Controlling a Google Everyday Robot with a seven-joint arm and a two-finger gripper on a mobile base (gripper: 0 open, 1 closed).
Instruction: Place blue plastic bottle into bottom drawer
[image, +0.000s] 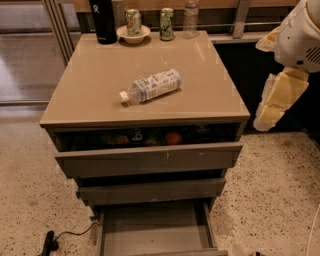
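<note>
The blue plastic bottle (151, 86) lies on its side in the middle of the cabinet top (90, 95), white cap pointing front left. The bottom drawer (152, 227) is pulled open at the foot of the cabinet, and its plain grey interior holds nothing. My gripper (272, 107) hangs in the air off the cabinet's right edge, well above the height of the top. It is well right of the bottle and touches nothing.
At the back of the top stand a black flask (102, 20), a can in a white bowl (133, 31), a second green-printed can (166, 23) and a taller clear bottle (190, 17). The top drawer (150, 157) is ajar with fruit and cans inside. A cable (70, 234) lies on the floor at front left.
</note>
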